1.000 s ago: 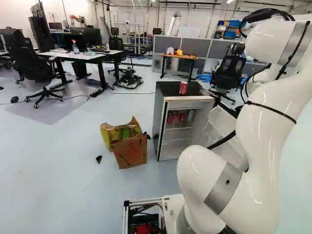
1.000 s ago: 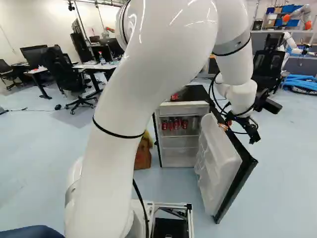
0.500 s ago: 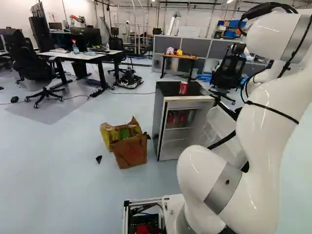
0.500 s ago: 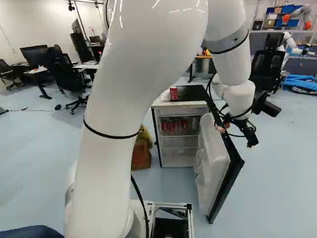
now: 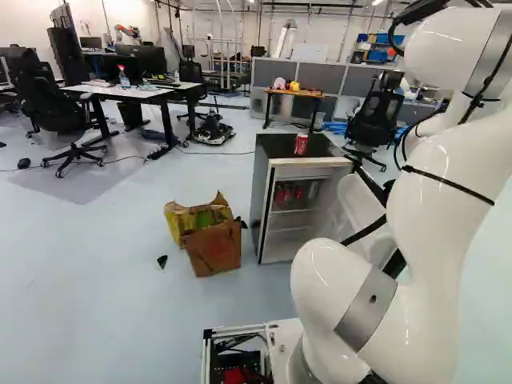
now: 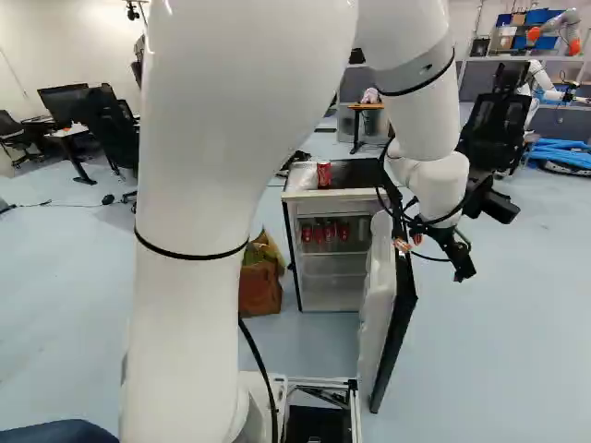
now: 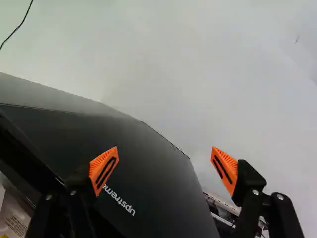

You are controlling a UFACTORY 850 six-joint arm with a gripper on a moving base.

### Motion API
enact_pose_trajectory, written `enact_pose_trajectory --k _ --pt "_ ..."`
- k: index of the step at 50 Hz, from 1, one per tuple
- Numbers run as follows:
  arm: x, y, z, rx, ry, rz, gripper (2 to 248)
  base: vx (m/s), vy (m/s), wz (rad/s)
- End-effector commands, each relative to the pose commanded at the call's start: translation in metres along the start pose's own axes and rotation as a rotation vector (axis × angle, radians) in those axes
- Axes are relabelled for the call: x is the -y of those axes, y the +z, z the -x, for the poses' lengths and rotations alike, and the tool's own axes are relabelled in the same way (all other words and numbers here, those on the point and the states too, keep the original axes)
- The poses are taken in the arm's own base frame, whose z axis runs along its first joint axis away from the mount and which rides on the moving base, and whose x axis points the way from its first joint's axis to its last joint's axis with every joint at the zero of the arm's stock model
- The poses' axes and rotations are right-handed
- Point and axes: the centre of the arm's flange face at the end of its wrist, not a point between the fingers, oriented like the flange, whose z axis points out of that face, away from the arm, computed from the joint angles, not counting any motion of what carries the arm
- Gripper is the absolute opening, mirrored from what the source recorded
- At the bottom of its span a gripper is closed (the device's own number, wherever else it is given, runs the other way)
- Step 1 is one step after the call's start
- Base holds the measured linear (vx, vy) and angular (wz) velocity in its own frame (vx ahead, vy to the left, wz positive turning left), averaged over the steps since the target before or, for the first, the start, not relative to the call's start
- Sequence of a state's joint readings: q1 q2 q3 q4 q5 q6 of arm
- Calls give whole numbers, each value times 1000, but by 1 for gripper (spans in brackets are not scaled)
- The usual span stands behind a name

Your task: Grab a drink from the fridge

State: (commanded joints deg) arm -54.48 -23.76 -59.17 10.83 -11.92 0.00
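A glossy, rounded white arm [image 6: 189, 185] carries a black gripper [image 6: 434, 255], its ridged orange pads [image 7: 99, 163] spread wide over the open fridge door's [image 6: 397, 314] smooth black face; whether they touch, I can't tell. Further off, shiny red cans [image 6: 319, 233] stand inside the boxy fridge [image 5: 260, 196], another can [image 6: 324, 174] on top.

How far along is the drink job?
Apparently done: one can stands on the fridge. In hand: the open gripper, by the outer face of the door, seems to be pushing it; the door has swung inward since earlier. Left: closing the door, still open.
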Motion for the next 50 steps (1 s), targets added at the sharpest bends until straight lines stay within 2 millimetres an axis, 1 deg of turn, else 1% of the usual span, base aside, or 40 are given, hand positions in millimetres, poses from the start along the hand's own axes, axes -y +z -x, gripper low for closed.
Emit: enact_pose_trajectory --k 25,50 --pt "-5 -16 34 26 -75 17 247 0 0 0" --pt "-3 -32 70 48 -185 31 247 0 0 0"
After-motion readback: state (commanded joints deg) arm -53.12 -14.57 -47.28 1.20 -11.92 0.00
